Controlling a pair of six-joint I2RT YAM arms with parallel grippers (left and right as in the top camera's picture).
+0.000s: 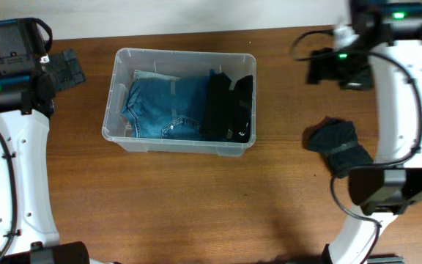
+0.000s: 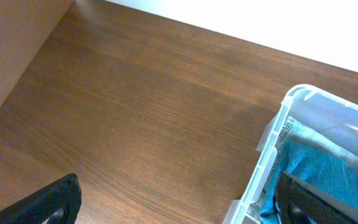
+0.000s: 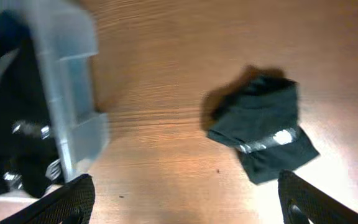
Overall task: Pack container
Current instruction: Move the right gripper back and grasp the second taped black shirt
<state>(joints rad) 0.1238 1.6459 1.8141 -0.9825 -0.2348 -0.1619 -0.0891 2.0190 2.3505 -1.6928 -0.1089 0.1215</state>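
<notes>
The clear plastic container [image 1: 182,51] stands at the table's middle. It holds folded blue jeans [image 1: 165,106] on the left and a black garment [image 1: 229,106] on the right. A dark folded garment with a grey band [image 1: 337,145] lies on the table to the right of the container. My left gripper [image 1: 66,70] is open and empty, left of the container; its view shows the container's rim [image 2: 272,149] and the jeans [image 2: 328,168] past my open fingers [image 2: 179,205]. My right gripper [image 1: 319,70] is open and empty [image 3: 188,205], above the table between the container [image 3: 67,87] and the dark garment [image 3: 266,127].
The wooden table ends at a pale wall along the back edge [image 1: 196,15]. Both white arms run down the left and right sides of the overhead view.
</notes>
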